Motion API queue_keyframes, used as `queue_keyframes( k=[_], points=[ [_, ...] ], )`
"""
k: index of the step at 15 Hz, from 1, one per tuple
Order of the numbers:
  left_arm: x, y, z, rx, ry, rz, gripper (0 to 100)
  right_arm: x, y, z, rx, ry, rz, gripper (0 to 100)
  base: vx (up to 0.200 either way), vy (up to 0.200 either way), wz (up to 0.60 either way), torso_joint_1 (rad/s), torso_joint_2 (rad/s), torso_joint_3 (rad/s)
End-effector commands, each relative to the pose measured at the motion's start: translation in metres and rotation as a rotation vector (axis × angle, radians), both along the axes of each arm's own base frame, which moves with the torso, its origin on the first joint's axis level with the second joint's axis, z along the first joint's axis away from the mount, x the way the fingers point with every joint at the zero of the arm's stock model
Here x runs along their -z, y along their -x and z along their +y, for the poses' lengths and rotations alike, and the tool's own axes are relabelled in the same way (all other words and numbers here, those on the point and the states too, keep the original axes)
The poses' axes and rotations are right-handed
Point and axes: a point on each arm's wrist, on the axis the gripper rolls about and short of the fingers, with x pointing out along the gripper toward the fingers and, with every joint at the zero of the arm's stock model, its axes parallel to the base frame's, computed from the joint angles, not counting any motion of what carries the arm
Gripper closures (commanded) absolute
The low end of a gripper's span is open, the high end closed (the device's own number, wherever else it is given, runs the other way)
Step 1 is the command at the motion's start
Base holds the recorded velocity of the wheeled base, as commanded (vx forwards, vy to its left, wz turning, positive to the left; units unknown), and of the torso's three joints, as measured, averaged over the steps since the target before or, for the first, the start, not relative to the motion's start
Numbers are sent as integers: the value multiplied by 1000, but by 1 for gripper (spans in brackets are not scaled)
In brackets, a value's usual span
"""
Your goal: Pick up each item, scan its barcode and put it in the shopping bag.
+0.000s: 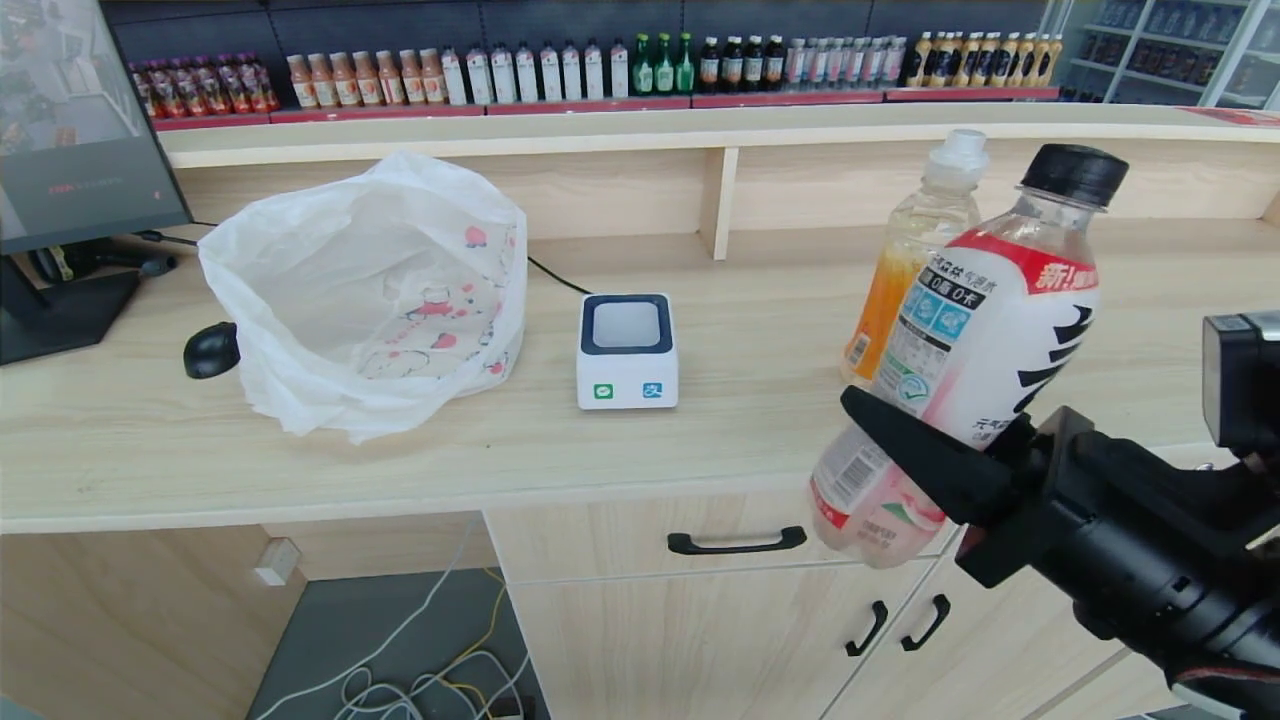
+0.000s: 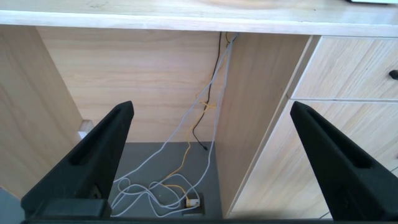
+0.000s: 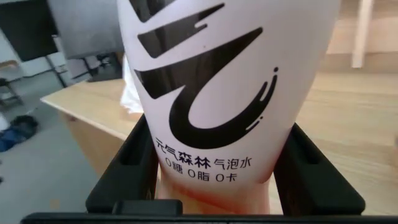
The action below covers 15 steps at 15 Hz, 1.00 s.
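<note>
My right gripper [image 1: 975,455] is shut on a white-labelled drink bottle [image 1: 975,340] with a black cap, held tilted in the air off the counter's front right edge. Its barcode faces left and down. In the right wrist view the bottle [image 3: 217,93] sits clamped between both fingers [image 3: 134,162]. A bottle of orange drink [image 1: 915,250] with a white cap stands on the counter behind it. The white scanner box [image 1: 627,350] sits mid-counter, and the open white shopping bag [image 1: 370,290] stands to its left. My left gripper [image 2: 211,162] hangs open above counter height, facing the knee space.
A monitor [image 1: 80,120] stands at the counter's far left, with a black mouse [image 1: 211,350] beside the bag. A raised shelf [image 1: 700,135] runs along the back. Drawers with black handles [image 1: 737,543] sit below the counter edge. Loose cables [image 2: 174,180] lie on the floor.
</note>
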Motion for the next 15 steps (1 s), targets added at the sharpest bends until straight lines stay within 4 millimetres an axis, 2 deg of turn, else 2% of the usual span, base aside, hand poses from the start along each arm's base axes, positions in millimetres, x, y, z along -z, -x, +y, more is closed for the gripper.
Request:
queue_keyframes(
  k=[1,3,5,10,15],
  points=[
    [0,0,0,-1,0,0,0,11,-5,-15,179,60,13,100,0,0,0,0,0,0],
    [0,0,0,-1,0,0,0,6,-12,-37,328,92,-32,100,0,0,0,0,0,0],
    [0,0,0,-1,4,0,0,-2,-21,-50,408,80,-64,100,0,0,0,0,0,0],
    [0,0,0,-2,14,-2,0,-1,-22,-49,419,85,-57,100,0,0,0,0,0,0],
    [0,0,0,-1,11,0,0,1,-19,-47,406,88,-50,100,0,200,0,4,5,0]
  ],
)
